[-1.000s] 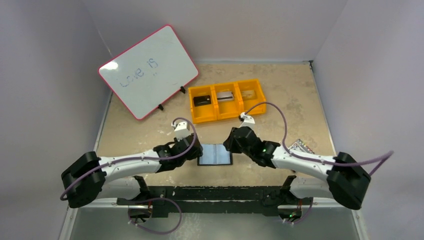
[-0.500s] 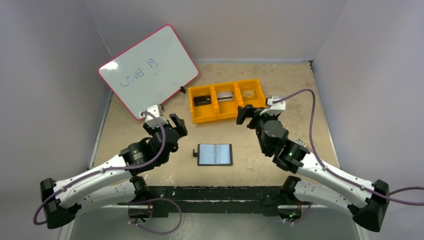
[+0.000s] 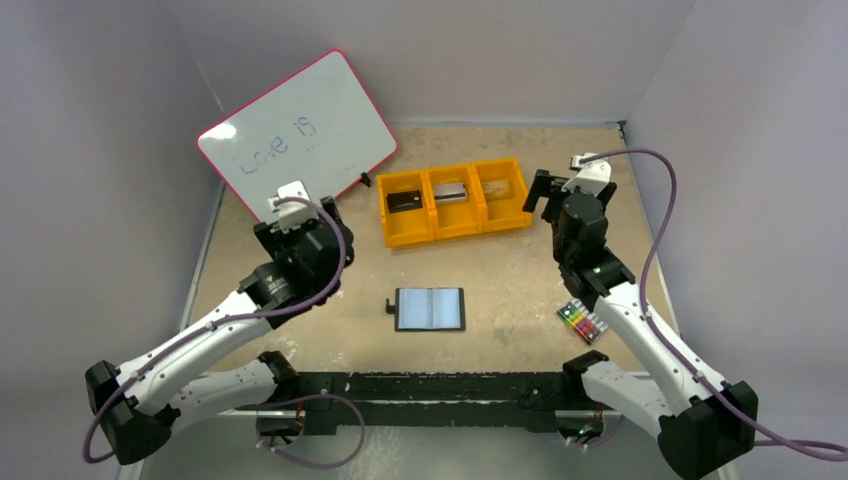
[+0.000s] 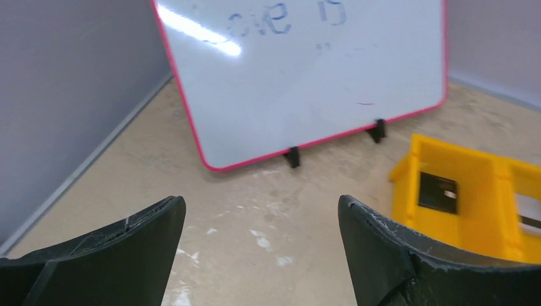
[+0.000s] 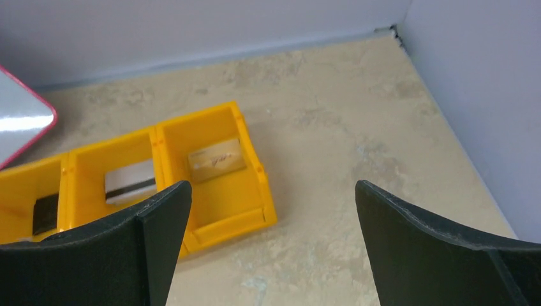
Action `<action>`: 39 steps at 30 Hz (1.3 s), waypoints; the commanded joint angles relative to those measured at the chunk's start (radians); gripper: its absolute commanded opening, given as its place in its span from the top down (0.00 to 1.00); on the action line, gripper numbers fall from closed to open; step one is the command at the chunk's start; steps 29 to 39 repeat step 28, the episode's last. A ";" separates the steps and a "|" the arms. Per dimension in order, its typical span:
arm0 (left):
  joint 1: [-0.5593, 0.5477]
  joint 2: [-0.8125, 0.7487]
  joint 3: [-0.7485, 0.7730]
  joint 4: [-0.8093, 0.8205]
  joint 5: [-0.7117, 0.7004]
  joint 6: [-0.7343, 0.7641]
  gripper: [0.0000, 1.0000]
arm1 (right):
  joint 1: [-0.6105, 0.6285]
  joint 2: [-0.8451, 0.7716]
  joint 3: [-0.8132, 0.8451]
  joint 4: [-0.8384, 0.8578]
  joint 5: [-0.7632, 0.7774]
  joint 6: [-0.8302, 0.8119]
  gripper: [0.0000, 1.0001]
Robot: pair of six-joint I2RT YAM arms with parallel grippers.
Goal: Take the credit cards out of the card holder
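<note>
left hand (image 4: 258,213) gaping, right hand (image 5: 273,194) gaping, both aloft

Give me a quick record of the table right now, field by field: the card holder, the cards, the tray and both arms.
card holder: open flat on the table, nothing touching it
cards: three, one per tray compartment: black card left, silver card middle, tan card right
tray: orange, behind the card holder
left arm: raised near the whiteboard, jaws open, empty
right arm: raised beside the tray, jaws open, empty
markers: on the table by the right arm
</note>
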 commanded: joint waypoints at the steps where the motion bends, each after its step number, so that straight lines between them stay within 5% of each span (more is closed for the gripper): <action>1: 0.249 -0.007 0.044 0.020 0.202 0.060 0.10 | -0.026 -0.037 0.033 -0.078 -0.158 0.115 0.00; 4: 0.351 -0.022 0.091 -0.037 0.268 0.014 0.10 | -0.035 -0.097 -0.018 -0.051 -0.185 0.139 0.00; 16: 0.351 -0.026 0.170 -0.316 0.170 -0.214 0.09 | -0.052 -0.073 0.053 -0.145 -0.217 0.144 0.00; 39: 0.351 -0.058 0.167 -0.278 0.170 -0.193 0.09 | -0.052 -0.061 0.083 -0.173 -0.251 0.167 0.00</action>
